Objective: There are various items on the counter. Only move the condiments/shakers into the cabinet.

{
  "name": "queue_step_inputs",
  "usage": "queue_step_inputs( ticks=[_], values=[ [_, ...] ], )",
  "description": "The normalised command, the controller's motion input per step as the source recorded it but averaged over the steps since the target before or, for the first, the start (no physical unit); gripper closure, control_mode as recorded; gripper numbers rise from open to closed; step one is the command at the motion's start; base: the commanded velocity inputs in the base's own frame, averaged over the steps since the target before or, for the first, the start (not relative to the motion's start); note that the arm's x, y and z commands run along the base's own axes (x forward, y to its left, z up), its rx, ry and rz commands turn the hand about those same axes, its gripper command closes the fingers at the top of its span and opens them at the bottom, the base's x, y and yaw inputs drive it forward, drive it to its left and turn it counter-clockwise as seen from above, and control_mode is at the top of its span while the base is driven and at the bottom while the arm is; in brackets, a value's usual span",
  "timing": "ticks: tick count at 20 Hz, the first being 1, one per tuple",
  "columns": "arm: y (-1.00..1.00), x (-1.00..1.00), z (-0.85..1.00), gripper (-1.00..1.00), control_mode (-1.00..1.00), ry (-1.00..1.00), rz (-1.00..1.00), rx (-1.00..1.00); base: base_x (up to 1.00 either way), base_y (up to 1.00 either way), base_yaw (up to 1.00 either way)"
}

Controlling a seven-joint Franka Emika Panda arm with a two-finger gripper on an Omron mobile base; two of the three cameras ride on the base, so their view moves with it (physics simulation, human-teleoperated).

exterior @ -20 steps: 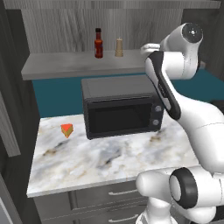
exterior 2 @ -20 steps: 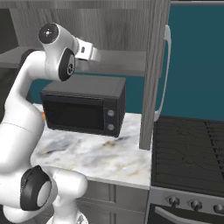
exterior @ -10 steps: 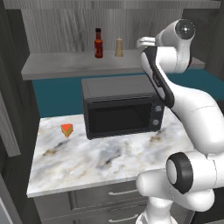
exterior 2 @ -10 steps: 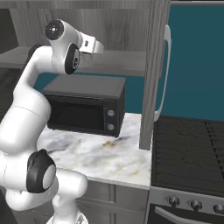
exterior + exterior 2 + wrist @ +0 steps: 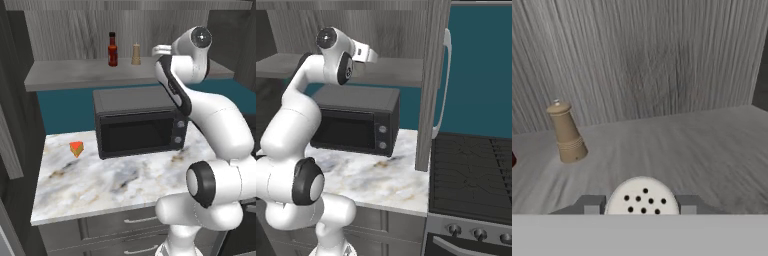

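I have the gripper [image 5: 642,206] clamped on the pale shaker [image 5: 642,199], inside the cabinet [image 5: 677,145], right of the tan shaker [image 5: 566,133]. It looks light, rigid and smooth; gripping its sides below the perforated top seems safest.

bottle [image 5: 113,49] left of shaker [image 5: 135,54] | both in cabinet [image 5: 70,75]

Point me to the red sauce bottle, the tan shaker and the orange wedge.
red sauce bottle [image 5: 113,51]: left base view, on its body.
tan shaker [image 5: 567,134]: hand view, mid body.
orange wedge [image 5: 76,148]: left base view, its top face.
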Motion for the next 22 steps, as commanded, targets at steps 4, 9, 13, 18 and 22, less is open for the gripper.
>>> queue_step_inputs(
  ticks=[4, 9, 13, 18, 22],
  values=[
    [0.01, 0.26, -0.07, 1.0, -1.0, 0.0, 0.0, 0.0, 0.0, 0.0, 0.0],
    [0.0, 0.21, -0.02, 1.0, -1.0, 0.0, 0.0, 0.0, 0.0, 0.0, 0.0],
    [0.0, 0.18, -0.02, 1.0, -1.0, 0.0, 0.0, 0.0, 0.0, 0.0, 0.0],
    [0.0, 0.09, 0.0, 1.0, -1.0, 0.0, 0.0, 0.0, 0.0, 0.0, 0.0],
    [0.0, 0.18, -0.03, 1.0, -1.0, 0.03, 0.0, 0.0, 0.0, 0.0, 0.0]
  ],
)
